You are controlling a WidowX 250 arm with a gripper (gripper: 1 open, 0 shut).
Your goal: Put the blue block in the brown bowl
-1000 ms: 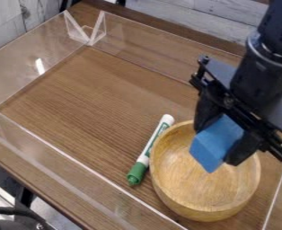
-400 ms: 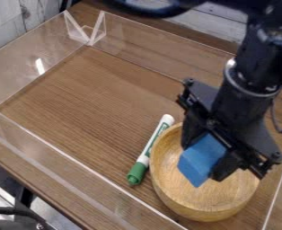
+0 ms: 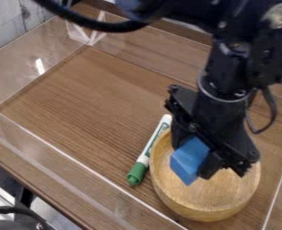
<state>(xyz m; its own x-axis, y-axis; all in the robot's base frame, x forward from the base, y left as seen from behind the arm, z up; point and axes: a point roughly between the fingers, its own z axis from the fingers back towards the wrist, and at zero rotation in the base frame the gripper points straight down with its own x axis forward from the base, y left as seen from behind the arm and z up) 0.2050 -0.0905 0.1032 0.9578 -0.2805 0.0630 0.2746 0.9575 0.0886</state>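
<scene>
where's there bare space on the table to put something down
The widest bare patch is the wooden tabletop left of the green-and-white marker in the picture, bordered by the clear side walls. It's crowded at the brown bowl, where the gripper holds the blue block and the marker lies close beside.

The bowl (image 3: pixel 207 200) in front of me looks like pale wood, its surface smooth with a soft sheen. The tabletop (image 3: pixel 90 112) reads to me as brown wood, fairly matt. Beside them I see clear, glossy, plastic-looking side panels (image 3: pixel 62 187), and a smooth plastic marker pen (image 3: pixel 148 153). My block (image 3: pixel 189 160) looks smooth-faced, and my own arm (image 3: pixel 233 40) dark and smooth.
</scene>
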